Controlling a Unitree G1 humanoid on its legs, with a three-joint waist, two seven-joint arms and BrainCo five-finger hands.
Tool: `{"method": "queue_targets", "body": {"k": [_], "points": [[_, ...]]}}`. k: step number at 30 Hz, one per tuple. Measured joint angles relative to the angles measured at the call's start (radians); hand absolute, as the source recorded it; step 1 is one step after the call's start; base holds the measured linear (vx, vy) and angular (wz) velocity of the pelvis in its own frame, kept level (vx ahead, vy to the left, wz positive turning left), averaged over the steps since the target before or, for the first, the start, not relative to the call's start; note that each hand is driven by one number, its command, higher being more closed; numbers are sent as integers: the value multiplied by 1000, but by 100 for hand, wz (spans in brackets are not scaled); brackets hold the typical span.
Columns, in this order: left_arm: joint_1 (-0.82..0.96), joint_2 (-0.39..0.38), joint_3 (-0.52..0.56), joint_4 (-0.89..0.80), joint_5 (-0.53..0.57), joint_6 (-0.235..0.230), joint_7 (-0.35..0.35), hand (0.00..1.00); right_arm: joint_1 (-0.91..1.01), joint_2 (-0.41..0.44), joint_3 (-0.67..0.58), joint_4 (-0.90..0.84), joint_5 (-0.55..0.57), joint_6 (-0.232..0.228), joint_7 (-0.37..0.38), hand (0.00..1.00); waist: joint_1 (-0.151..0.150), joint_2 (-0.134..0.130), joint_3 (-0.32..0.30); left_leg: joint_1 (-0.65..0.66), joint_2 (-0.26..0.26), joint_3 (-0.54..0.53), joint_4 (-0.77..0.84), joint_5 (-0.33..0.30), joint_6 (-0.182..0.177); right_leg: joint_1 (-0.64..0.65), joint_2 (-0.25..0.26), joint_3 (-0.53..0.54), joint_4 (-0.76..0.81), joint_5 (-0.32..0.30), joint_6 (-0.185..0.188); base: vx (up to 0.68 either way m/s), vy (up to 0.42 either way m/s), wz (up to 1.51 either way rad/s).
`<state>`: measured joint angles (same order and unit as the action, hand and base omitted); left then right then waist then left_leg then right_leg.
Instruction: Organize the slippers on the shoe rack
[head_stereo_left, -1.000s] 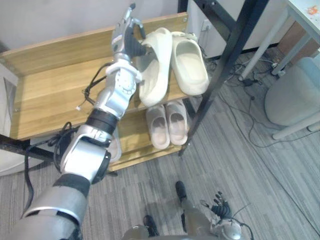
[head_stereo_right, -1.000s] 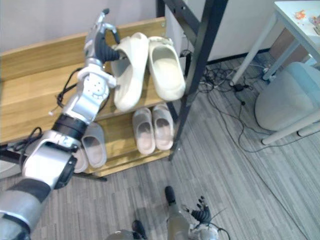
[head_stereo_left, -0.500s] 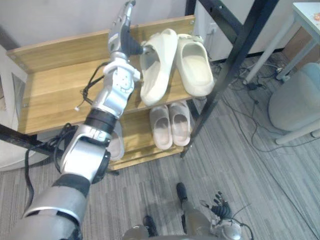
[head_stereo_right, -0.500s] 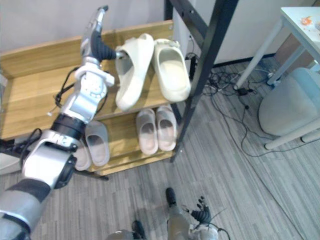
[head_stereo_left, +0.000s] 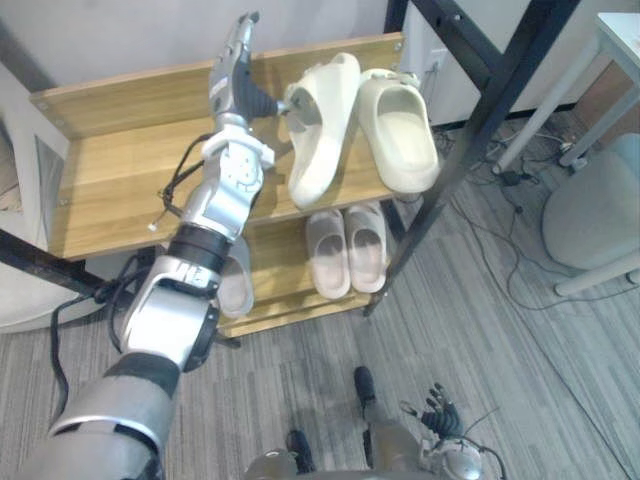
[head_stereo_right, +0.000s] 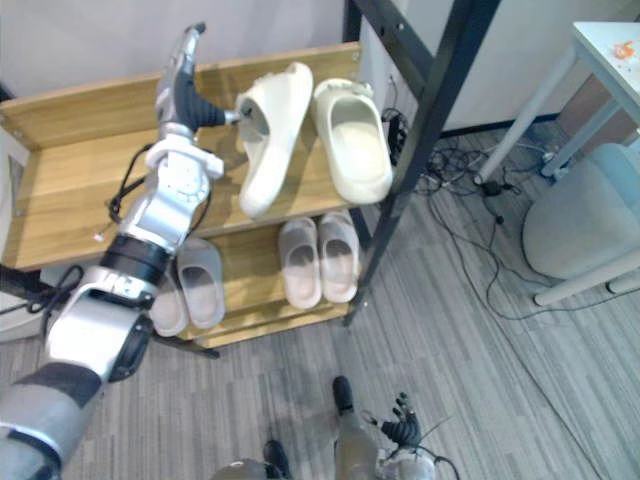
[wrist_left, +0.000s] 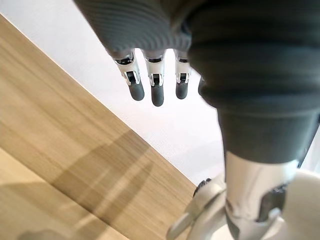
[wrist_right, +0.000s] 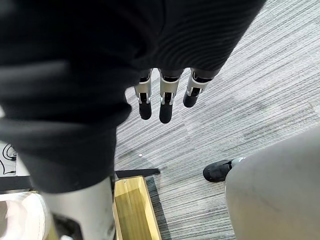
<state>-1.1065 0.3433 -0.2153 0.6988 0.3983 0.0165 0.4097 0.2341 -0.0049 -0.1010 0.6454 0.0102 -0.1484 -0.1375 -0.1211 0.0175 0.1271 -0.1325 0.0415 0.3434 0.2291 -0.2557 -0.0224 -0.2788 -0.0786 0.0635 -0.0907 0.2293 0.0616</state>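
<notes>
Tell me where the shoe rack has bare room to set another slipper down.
The top shelf is bare wood from its left end to the left robot hand. Its right end is crowded: a tilted cream slipper beside a flat cream slipper. The lower shelf holds a pale pair and grey slippers, with a narrow gap between them.

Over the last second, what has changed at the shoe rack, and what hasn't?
The camera shifted, so the whole scene sits differently. The left hand has eased slightly away from the tilted cream slipper, open, only its thumb tip at the slipper's opening. That slipper stays on its side beside its flat mate on the upper shelf. The pale pair below and the low-hanging right hand are unchanged.
</notes>
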Motion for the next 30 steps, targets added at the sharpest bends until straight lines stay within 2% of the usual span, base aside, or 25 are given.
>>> {"method": "queue_targets", "body": {"k": [12,22,26,30], "points": [[56,-82,0,-2,-96,-4,2,0,-1,1,-1,4,0,1,-1,0,0,-2,-1,1,-10,-29,-2,9,9,14,-13,-25,0,1,2,5,-17,7],[101,-89,8,-68,-171,-19,1,0,-22,2,-1,49,-4,6,-1,0,0,-16,-13,8,-21,-53,-17,27,12,27,-24,-47,0,1,2,0,-21,8],[147,-89,49,-82,-235,-32,1,0,-24,1,-1,51,-4,9,0,0,0,-16,-13,8,-24,-60,-18,30,13,30,-28,-52,0,0,3,-3,-19,6],[194,-84,91,-82,-369,-58,-2,0,-58,-7,-3,101,-9,20,0,0,0,-12,-17,29,-40,-76,-62,58,12,36,-32,-75,-1,-3,2,11,-22,10]]}}
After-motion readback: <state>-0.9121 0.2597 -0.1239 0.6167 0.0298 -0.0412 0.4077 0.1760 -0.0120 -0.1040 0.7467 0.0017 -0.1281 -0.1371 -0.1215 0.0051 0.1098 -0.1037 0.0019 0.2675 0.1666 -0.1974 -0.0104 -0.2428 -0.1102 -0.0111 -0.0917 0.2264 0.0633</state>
